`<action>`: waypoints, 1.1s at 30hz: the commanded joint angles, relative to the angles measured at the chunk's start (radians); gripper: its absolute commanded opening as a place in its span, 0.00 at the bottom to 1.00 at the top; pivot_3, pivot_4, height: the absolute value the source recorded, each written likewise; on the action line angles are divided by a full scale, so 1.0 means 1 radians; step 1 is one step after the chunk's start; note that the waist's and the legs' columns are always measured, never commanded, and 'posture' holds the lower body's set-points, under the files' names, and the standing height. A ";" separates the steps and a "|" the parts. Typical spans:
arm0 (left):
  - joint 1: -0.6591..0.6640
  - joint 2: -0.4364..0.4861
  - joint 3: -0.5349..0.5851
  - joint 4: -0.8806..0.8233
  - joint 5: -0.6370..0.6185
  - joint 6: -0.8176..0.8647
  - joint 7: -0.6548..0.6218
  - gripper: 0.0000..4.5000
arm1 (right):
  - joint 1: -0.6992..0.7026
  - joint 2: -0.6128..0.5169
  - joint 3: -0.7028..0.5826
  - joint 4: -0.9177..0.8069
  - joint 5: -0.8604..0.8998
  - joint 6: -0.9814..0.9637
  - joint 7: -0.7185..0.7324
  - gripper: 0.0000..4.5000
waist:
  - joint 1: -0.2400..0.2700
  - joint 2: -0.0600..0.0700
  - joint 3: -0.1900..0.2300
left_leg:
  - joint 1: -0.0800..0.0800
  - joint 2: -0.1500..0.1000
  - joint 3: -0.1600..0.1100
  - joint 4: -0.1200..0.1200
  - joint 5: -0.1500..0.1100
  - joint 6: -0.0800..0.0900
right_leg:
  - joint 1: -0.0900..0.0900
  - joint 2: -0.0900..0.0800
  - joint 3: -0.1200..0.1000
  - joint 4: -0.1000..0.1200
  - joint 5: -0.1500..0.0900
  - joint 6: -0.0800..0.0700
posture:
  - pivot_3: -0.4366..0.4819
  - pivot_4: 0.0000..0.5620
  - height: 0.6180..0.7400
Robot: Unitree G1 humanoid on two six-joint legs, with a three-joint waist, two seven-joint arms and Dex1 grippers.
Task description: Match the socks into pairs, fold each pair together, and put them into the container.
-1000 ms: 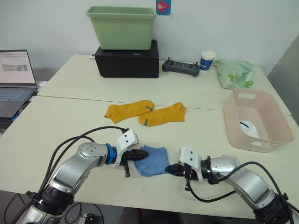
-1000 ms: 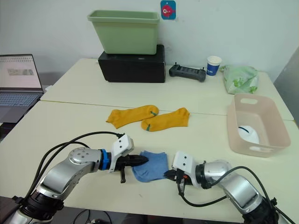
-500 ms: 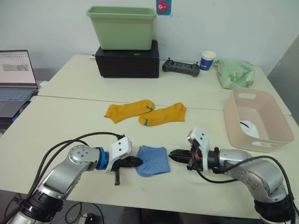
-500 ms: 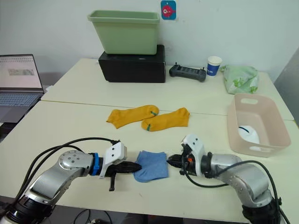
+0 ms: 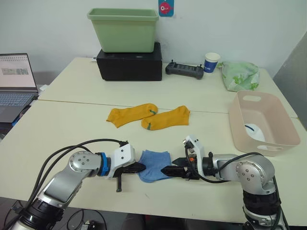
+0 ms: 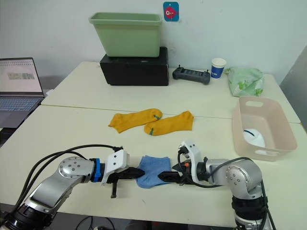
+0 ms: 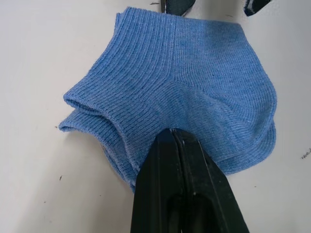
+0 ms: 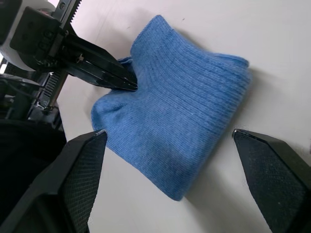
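Observation:
A folded light blue sock pair lies near the table's front edge. My left gripper is shut, with its tips resting on the pair's left edge. My right gripper is open wide at the pair's right side, and the blue fabric lies just ahead between its spread fingers. Two mustard orange socks lie flat side by side at the table's middle. The pale pink container stands at the right with a white sock inside.
A green tub sits on a black box at the back. A controller, a paper cup and a green-patterned cloth bundle are at the back right. A laptop is at the far left.
My right gripper has opened from shut to wide and swung in to the blue pair's right edge. The left gripper drew back slightly leftward and stays shut.

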 commanded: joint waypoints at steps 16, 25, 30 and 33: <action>0.038 0.020 0.026 0.013 0.020 0.042 -0.002 0.00 | -0.053 0.247 0.013 0.293 -0.016 -0.077 -0.054 0.91 | -0.023 0.000 -0.001 | 0.008 0.001 0.000 -0.009 0.000 0.000 | 0.001 0.001 0.001 0.001 -0.001 -0.001 | 0.48 0.27 0.64; 0.054 0.017 0.092 -0.023 -0.077 0.111 -0.007 0.00 | -0.005 0.243 -0.005 0.258 -0.028 -0.096 -0.101 0.21 | -0.025 0.000 -0.001 | 0.007 0.001 0.001 -0.010 0.000 0.000 | 0.000 0.001 0.002 0.000 -0.001 -0.001 | 0.48 0.27 0.64; 0.035 -0.004 0.183 -0.072 -0.198 0.206 0.011 0.00 | 0.043 0.243 -0.058 0.190 -0.012 -0.088 -0.114 0.00 | -0.024 0.000 0.000 | 0.007 0.001 0.000 -0.010 0.000 0.000 | 0.000 0.001 0.001 0.001 -0.001 -0.001 | 0.48 0.27 0.64; -0.052 -0.022 0.232 -0.132 -0.325 0.342 0.036 0.00 | 0.077 0.184 -0.075 0.093 0.009 -0.093 -0.100 0.00 | -0.012 -0.002 0.001 | 0.005 0.000 0.000 -0.009 0.000 0.000 | 0.000 0.000 0.000 -0.001 -0.001 -0.001 | 0.48 0.27 0.64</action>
